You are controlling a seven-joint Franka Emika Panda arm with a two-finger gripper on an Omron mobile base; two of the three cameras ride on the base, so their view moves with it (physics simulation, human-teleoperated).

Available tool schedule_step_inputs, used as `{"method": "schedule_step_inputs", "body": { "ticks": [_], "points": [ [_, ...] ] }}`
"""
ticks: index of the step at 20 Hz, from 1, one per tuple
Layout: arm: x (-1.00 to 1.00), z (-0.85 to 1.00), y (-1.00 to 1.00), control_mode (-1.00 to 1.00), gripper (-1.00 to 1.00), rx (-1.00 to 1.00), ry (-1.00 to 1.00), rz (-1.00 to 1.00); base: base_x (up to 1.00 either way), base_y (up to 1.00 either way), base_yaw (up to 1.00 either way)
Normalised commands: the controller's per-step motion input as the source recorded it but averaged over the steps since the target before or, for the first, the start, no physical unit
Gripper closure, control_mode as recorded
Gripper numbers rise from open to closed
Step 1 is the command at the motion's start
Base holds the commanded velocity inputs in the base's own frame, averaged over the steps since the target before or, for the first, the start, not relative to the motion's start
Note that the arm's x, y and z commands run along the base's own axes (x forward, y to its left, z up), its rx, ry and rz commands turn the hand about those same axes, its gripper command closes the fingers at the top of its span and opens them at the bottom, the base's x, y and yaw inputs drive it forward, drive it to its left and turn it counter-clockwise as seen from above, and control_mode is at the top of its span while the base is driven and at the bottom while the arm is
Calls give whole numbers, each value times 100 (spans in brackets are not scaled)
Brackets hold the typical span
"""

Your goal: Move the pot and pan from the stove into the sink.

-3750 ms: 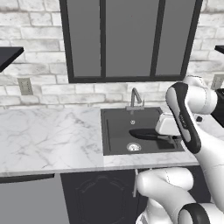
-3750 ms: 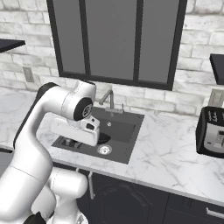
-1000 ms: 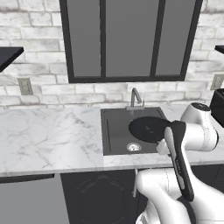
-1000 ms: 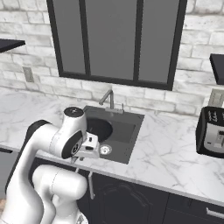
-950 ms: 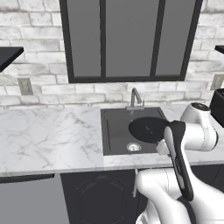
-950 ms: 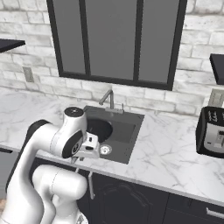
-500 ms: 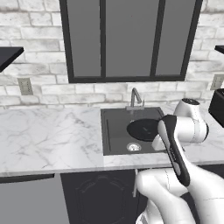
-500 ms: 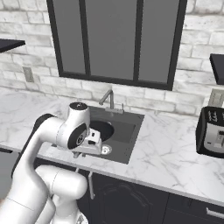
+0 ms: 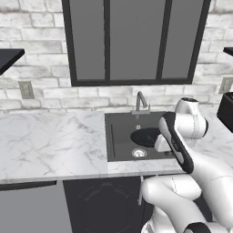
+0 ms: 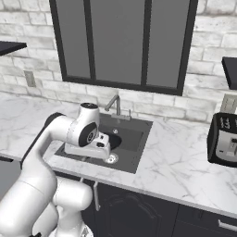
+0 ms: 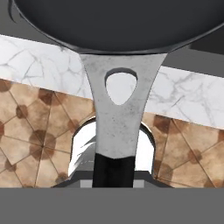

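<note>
The black pan (image 9: 143, 137) lies low in the dark sink (image 9: 119, 146), just behind the drain and below the curved faucet (image 9: 140, 100). My gripper (image 9: 160, 144) is at the basin's right front, shut on the pan's handle. From the other side, the pan (image 10: 112, 139) shows in the sink (image 10: 135, 139) just beyond the gripper (image 10: 102, 148). In the hand view the pan's dark bowl (image 11: 118, 22) spans the top, and its silvery handle (image 11: 116, 113), with a hanging hole, runs down into my grip. The pot and the stove are out of view.
White marble counter (image 9: 50, 145) stretches left of the sink, and more (image 10: 185, 162) to its right. A black toaster (image 10: 224, 138) stands at the far right. Brick wall and a dark-framed window are behind. Dark cabinet fronts sit under the counter edge.
The hand has swung a little left and further in over the basin with the pan still held. A few seconds ago the arm was higher above the sink.
</note>
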Motion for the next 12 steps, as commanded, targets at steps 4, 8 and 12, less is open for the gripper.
{"method": "schedule_step_inputs", "body": {
  "ticks": [4, 8, 12],
  "points": [
    [21, -19, 0, -100, 100, 0, 9, 0, 0, 0, 0],
    [26, -18, 0, -100, 100, 0, 2, 0, 0, 0, 0],
    [35, -15, 0, -100, 100, 0, 0, -2, 0, 0, 0]
  ]
}}
